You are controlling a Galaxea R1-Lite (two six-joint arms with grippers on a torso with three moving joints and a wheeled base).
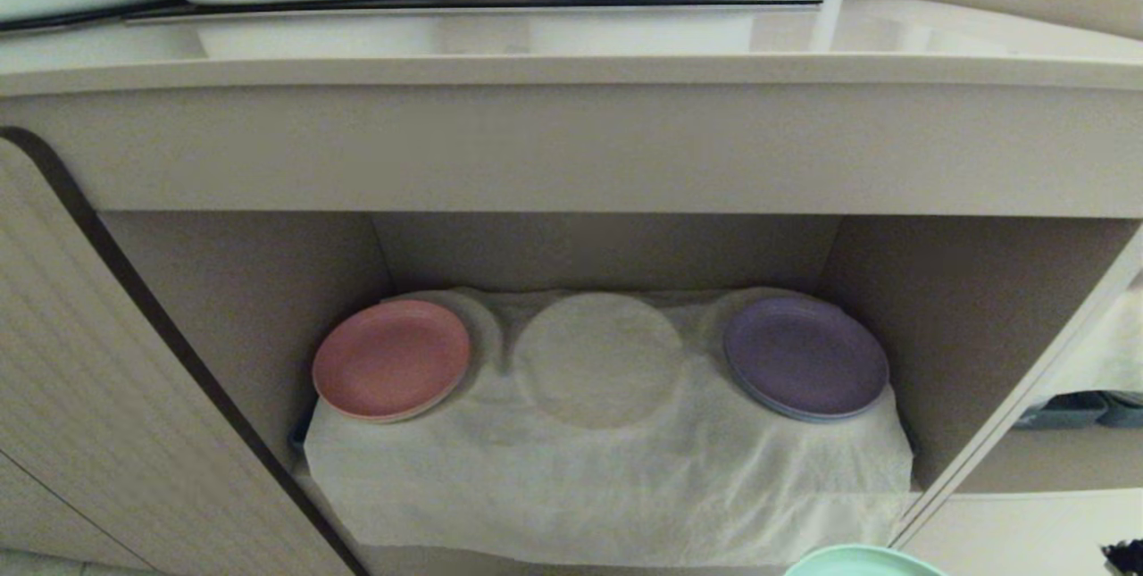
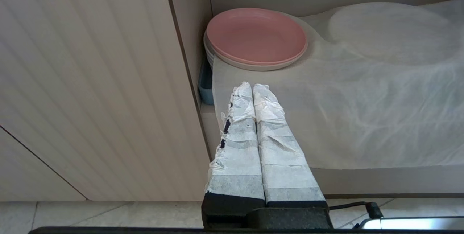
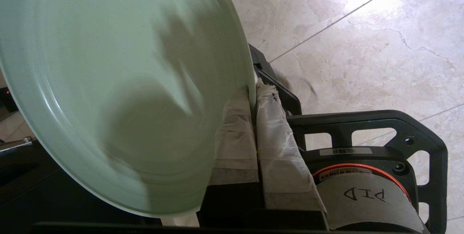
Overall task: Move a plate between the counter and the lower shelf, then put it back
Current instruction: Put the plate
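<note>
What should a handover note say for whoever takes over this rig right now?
Right gripper: shut on the rim of the round mint-green matte plate, held low in front of the cabinet, over the floor.
Left gripper: shut, empty, parked by the shelf's front edge.
Lower shelf: pink plate left, purple plate right, bare cloth-covered bump between them.
Beige counter: no plate on it.
Left: set the plate down.

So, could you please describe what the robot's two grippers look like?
Both look alike. The left gripper has two long flat fingers wrapped in crinkled white tape, dark flecks along one edge, on a black base with a thin black cable. The right gripper has the same taped fingers and black base.
</note>
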